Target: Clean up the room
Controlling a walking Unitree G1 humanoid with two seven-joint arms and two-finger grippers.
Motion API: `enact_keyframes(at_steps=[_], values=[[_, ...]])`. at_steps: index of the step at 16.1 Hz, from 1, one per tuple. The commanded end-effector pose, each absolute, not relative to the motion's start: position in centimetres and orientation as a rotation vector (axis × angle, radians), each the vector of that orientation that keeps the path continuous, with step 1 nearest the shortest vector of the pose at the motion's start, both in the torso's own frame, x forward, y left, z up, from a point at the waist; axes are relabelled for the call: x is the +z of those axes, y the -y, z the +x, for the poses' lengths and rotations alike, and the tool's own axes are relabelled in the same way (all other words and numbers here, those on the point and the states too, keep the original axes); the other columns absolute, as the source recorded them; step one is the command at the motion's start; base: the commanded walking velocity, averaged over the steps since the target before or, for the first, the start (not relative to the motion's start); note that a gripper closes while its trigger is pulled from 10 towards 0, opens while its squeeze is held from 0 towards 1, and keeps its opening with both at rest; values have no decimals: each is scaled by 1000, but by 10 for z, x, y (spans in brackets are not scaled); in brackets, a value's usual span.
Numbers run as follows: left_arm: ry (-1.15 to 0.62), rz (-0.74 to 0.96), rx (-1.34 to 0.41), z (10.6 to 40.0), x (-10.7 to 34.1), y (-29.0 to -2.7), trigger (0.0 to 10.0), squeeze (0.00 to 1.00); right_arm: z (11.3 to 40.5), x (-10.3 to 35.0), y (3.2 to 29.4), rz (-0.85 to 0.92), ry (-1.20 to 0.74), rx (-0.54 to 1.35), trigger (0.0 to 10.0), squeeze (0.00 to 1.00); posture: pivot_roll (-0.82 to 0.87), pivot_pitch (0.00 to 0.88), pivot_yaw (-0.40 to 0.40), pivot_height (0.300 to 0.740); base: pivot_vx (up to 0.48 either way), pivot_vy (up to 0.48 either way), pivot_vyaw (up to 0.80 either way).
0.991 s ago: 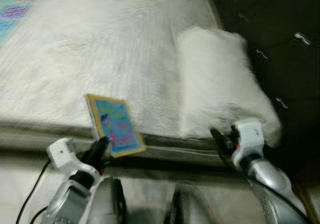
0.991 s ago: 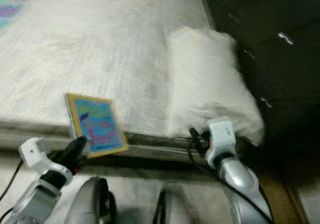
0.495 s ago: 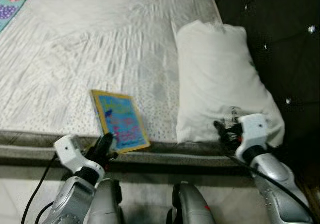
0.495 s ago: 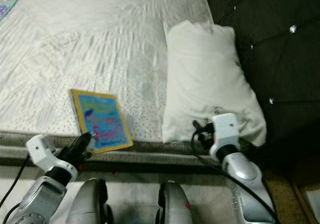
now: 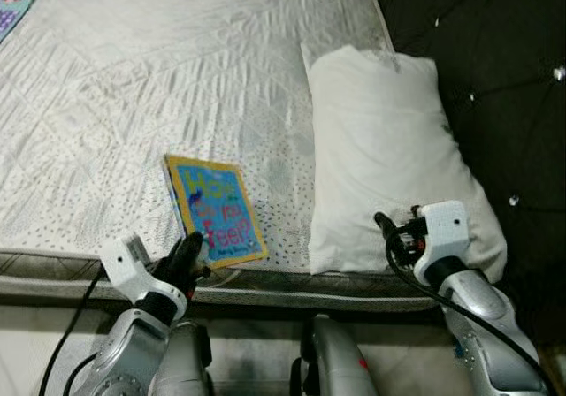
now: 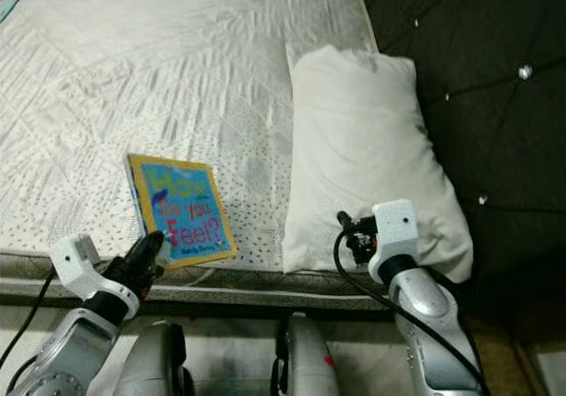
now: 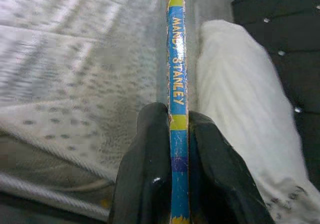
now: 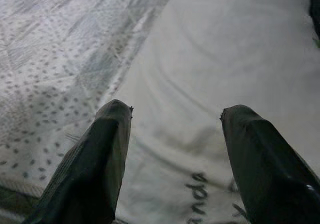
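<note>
Your left claw (image 7: 172, 129) is clamped on the spine of the thin, stiff, probably light book (image 5: 215, 211) at the bed's (image 5: 133, 87) near edge, so keep that grip near the spine, while your right claw (image 8: 172, 134) hangs spread and empty over the soft pillow (image 5: 389, 157).

Both eye views are sharp and evenly lit, the white bed (image 5: 177, 87) bright and slightly washed out. The dark headboard (image 5: 495, 69) sinks into shadow, its studs glinting. The left wrist view is soft with blur beyond the book (image 7: 176, 84); glare spots the pincer fingers (image 7: 145, 169).
</note>
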State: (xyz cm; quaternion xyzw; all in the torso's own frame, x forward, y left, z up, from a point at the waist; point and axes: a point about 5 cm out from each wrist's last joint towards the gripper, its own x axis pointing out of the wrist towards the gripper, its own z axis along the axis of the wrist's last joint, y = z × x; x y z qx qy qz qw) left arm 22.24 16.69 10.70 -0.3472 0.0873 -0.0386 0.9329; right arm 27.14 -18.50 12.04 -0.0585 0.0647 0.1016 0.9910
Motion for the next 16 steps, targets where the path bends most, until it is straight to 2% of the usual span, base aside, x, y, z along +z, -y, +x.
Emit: enact_keyframes(at_steps=[1,6,14,16], values=[[-169,-707,-52,220,107,-171,10000,0,270,118,186,-123,-138,197,10000,0,-70,217,-89,631,0,0,0],[-174,-714,-78,224,108,-168,10000,0,269,118,186,-131,-133,196,10000,0,-74,214,-88,626,0,0,0],[-164,-708,-68,226,109,-169,10000,0,270,117,183,-120,-125,212,10000,0,-71,211,-92,536,0,0,0],[-123,-713,-61,227,113,-171,10000,0,272,117,184,-123,-125,208,10000,0,-71,203,-93,531,0,0,0]])
